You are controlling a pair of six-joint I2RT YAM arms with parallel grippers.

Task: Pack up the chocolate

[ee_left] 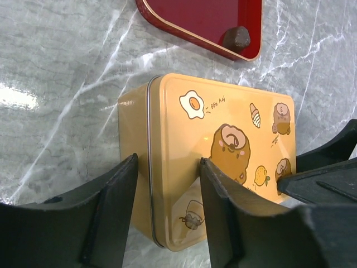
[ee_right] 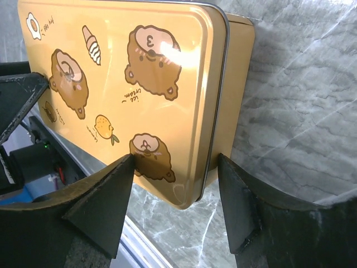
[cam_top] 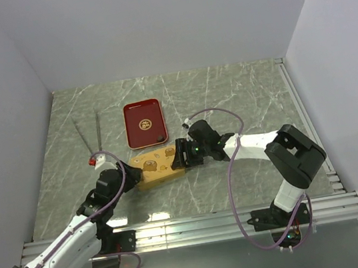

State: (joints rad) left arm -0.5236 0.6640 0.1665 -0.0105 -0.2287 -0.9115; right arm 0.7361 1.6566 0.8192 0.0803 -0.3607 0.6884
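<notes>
The gold tin (cam_top: 158, 164) with cartoon bears lies lid shut at mid-table; it also shows in the left wrist view (ee_left: 223, 111) and the right wrist view (ee_right: 184, 100). One dark brown chocolate (cam_top: 158, 138) sits in the near right corner of the red tray (cam_top: 142, 116), also seen from the left wrist (ee_left: 240, 38). Other chocolates are hidden. My left gripper (cam_top: 135, 173) straddles the tin's left end (ee_left: 168, 164), one finger on the lid, one against the wall. My right gripper (cam_top: 181, 155) holds the tin's right corner the same way (ee_right: 175, 162).
The red tray (ee_left: 195, 17) lies just behind the tin. Two thin metal rods (cam_top: 88, 134) lie at the left. An aluminium rail (cam_top: 192, 225) runs along the near edge. White walls close in three sides.
</notes>
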